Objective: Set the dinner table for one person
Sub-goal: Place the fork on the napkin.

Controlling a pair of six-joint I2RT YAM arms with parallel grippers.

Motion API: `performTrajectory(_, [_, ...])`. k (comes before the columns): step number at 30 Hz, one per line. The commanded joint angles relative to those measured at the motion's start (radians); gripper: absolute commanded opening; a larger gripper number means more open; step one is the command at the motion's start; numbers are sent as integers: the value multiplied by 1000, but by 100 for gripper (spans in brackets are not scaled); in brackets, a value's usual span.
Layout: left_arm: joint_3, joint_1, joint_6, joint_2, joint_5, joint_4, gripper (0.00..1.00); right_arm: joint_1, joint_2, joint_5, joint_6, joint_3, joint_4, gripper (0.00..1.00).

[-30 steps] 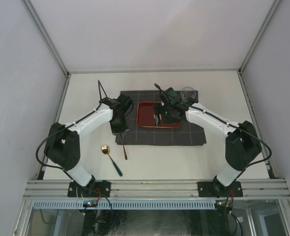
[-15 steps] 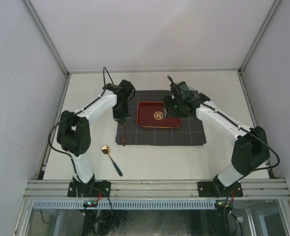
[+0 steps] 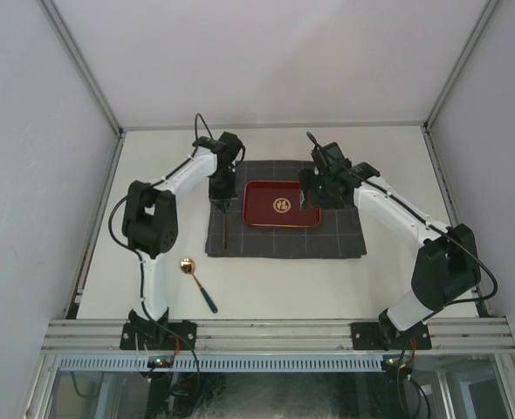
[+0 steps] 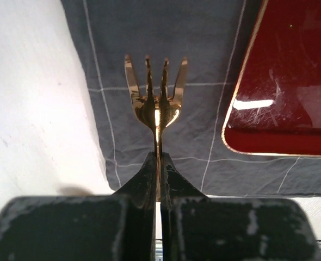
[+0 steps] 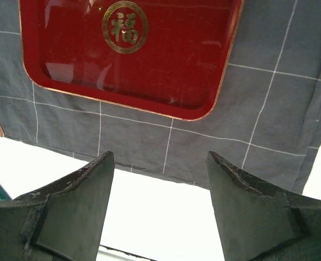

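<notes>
In the top external view, the dinner table (image 3: 371, 279) is seen as the off-white surface under both arms, reaching from the rail at their bases to the far wall. A dark grey checked cloth (image 3: 327, 240) is spread on its middle, and a red tray (image 3: 262, 214) is set on the cloth. The left gripper (image 3: 221, 199) is held over the cloth's left strip, just beside the tray. The right gripper (image 3: 314, 199) is placed over the tray's right edge. A spoon (image 3: 200, 286) with a gold bowl and dark handle lies on the bare table near the left arm.

In the left wrist view, a gold fork (image 4: 156, 100) is clamped by its neck between the closed fingers. Its four tines are pointed away over the cloth, with the tray at the right.

In the right wrist view, the fingers are spread wide apart and nothing is held between them. The tray, marked with a gold emblem, is seen beyond them.
</notes>
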Motion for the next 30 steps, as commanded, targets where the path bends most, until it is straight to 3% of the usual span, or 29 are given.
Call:
performTrajectory(1, [92, 1, 46, 52, 40, -37, 0, -22, -48, 13, 0, 39, -8, 69])
performTrajectory(16, [171, 26, 45, 149, 50, -44, 0, -55, -50, 3, -11, 39, -17, 68])
performTrajectory(30, [340, 44, 56, 236, 43, -106, 0, -76, -50, -10, -32, 39, -22, 68])
